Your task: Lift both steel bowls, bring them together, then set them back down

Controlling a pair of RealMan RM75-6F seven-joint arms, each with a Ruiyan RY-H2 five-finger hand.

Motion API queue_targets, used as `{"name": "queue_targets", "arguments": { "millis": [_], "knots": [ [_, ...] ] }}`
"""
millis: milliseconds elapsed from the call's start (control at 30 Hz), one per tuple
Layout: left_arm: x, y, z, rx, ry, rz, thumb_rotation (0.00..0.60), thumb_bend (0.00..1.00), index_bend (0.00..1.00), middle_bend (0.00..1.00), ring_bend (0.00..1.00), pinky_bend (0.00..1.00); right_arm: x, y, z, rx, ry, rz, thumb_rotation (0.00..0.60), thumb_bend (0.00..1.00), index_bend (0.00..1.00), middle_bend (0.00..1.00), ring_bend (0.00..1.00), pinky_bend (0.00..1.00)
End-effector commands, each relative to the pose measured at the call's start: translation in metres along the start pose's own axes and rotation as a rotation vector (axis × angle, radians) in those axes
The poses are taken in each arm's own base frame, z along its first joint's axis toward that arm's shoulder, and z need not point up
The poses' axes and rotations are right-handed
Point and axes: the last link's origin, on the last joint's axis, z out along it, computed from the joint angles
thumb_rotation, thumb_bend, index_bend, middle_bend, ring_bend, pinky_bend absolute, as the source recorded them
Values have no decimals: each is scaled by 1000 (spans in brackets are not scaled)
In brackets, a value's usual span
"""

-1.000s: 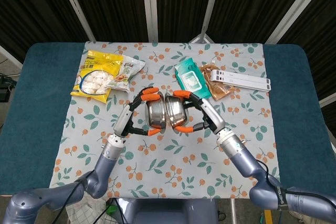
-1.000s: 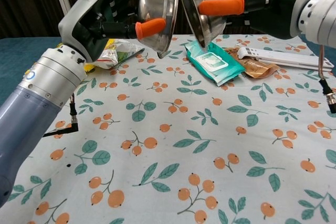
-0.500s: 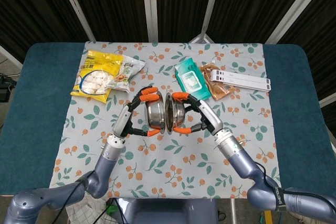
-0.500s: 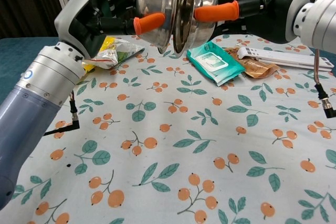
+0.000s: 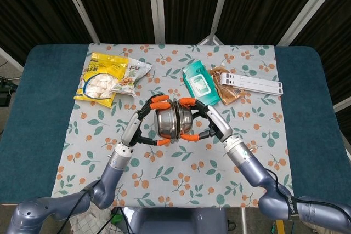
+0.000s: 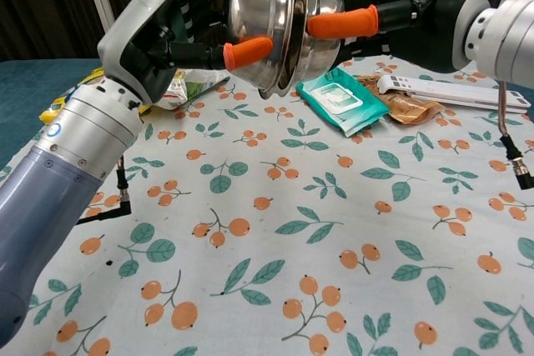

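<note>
Steel bowls meet rim to rim, up off the worktop (image 5: 44, 108)

Left robot hand (image 5: 143, 126) grips the 9 o'clock bowl (image 5: 165, 123); right robot hand (image 5: 204, 123) grips the 3 o'clock bowl (image 5: 184, 122).

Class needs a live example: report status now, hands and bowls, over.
Left hand grips left steel bowl, right hand grips right steel bowl. Bowls aloft, rims together. Wet wipes pack beyond them.
</note>
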Motion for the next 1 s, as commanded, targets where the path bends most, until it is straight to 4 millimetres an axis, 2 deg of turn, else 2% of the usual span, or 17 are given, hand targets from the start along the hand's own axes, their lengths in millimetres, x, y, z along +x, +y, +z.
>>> {"name": "queue_targets", "arguments": {
  "millis": [33, 200, 367, 533, 633, 767, 800, 900, 933, 1000],
  "knots": [
    [-4, -1, 1, 0, -9, 4, 600, 1, 295, 139, 85, 256, -4, 0, 0, -3, -14, 0, 600, 67, 452, 307, 344, 416],
    [-8, -2, 3, -5, -9, 11, 600, 1, 297, 140, 84, 256, -7, -2, -5, 1, -36, -7, 600, 68, 452, 307, 344, 416],
    [-5, -3, 3, -8, 7, 1, 600, 1, 297, 139, 84, 256, -2, -3, -8, 0, -24, -10, 600, 68, 452, 306, 344, 416],
    [6, 0, 2, -32, 9, 27, 600, 1, 296, 139, 85, 256, 13, -4, -10, -2, 8, -12, 600, 68, 452, 306, 344, 416],
    [28, 6, 2, -65, 31, 87, 600, 1, 296, 140, 85, 256, 35, -3, -13, -4, 67, -21, 600, 68, 452, 306, 344, 416],
    [57, 14, 1, -62, 21, 209, 600, 0, 302, 148, 85, 256, 61, 1, -18, -10, 116, -124, 600, 68, 453, 306, 344, 416],
    [68, 13, 0, -30, 0, 287, 600, 0, 307, 160, 85, 256, 73, 4, -20, -15, 139, -209, 600, 67, 453, 306, 344, 416],
    [83, 17, -3, 33, -61, 392, 600, 0, 305, 167, 84, 261, 88, 7, -23, -20, 167, -335, 600, 68, 455, 306, 345, 416],
    [96, 20, -5, 72, -86, 492, 600, 0, 303, 162, 84, 263, 100, 9, -26, -30, 186, -453, 600, 68, 455, 306, 344, 416],
    [108, 25, -9, 147, -137, 596, 600, 0, 294, 141, 85, 263, 112, 12, -30, -46, 197, -584, 600, 68, 455, 306, 344, 416]
  ]
}}
